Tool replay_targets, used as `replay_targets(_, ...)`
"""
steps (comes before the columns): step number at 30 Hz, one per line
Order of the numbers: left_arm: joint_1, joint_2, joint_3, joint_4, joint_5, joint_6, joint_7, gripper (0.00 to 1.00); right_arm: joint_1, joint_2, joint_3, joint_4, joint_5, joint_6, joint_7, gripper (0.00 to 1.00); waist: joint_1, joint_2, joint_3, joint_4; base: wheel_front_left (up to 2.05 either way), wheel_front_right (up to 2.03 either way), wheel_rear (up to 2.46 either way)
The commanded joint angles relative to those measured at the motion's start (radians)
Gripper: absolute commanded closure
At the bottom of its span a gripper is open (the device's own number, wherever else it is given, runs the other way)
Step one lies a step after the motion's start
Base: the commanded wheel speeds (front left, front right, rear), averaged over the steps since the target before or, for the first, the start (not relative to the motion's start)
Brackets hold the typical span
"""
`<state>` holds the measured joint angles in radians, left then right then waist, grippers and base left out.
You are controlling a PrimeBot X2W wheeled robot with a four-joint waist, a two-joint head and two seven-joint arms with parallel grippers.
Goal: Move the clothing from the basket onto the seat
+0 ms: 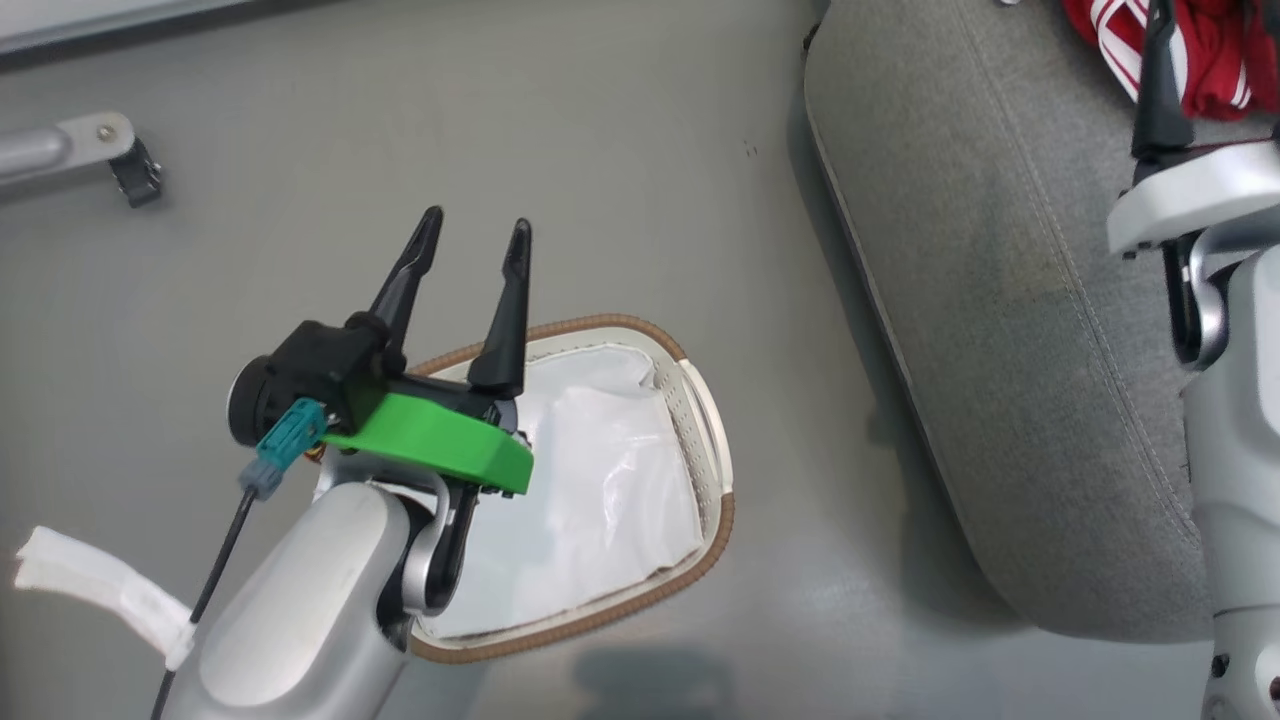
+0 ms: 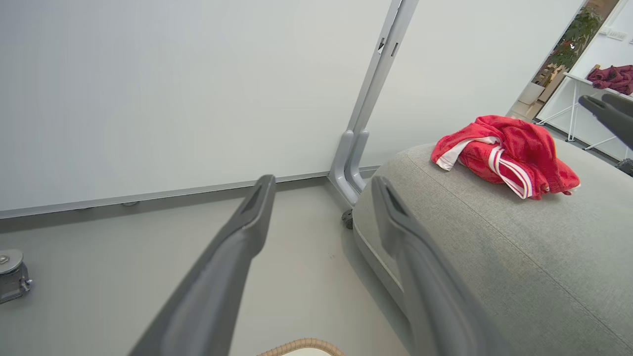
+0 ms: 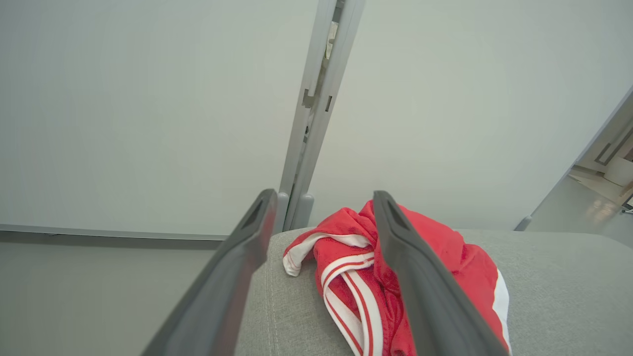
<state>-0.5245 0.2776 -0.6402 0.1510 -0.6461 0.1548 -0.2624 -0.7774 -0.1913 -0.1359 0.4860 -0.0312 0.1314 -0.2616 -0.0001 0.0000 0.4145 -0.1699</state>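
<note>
Red clothing [image 2: 509, 153] on grey seat [image 2: 494, 257], basket [image 1: 712, 430] nearby

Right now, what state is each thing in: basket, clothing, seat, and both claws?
basket: upright on the floor, no red garments visible inside.
white cloth: lying crumpled in the basket.
clothing: bunched in a heap on the seat.
seat: carrying the clothing near its far end.
left claw: open, empty, above the basket.
right claw: open, empty, close to the clothing.

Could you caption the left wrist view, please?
Open left gripper; red clothing heaped on the grey seat beyond.
</note>
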Motion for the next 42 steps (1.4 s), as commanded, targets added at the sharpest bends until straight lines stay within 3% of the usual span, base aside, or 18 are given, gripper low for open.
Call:
replay_targets(1, 0.045, -0.003, 0.027, 0.000, 0.012, 0.000, -0.003, 0.00, 0.034, 0.008, 0.011, -0.008, 0.010, -0.001, -0.003, 0.00, 0.0001, 0.0000, -0.110, 0.066, 0.00, 0.00, 0.00)
replay_targets(10, 0.275, -0.049, 0.260, 0.017, 0.074, -0.019, -0.003, 0.00, 0.215, 0.083, 0.062, -0.019, 0.045, -0.001, -0.004, 0.00, 0.0001, 0.0000, -0.249, 0.125, 0.00, 0.00, 0.00)
replay_targets(19, 0.486, -0.124, 0.471, 0.004, 0.132, -0.061, -0.002, 0.00, 0.441, 0.135, 0.074, -0.127, 0.063, -0.001, -0.005, 0.00, 0.0001, 0.0000, -0.323, 0.158, 0.00, 0.00, 0.00)
replay_targets(29, 0.565, -0.187, 0.536, 0.019, 0.184, -0.137, -0.002, 0.00, 0.595, 0.139, 0.148, -0.181, 0.171, -0.001, -0.005, 0.00, 0.0001, 0.0000, -0.357, 0.170, 0.00, 0.00, 0.00)
replay_targets(42, 0.586, -0.212, 0.553, 0.075, 0.230, -0.178, -0.002, 0.00, 0.661, 0.139, 0.202, -0.184, 0.211, -0.001, -0.005, 0.00, 0.0001, 0.0000, -0.397, 0.171, 0.00, 0.00, 0.00)
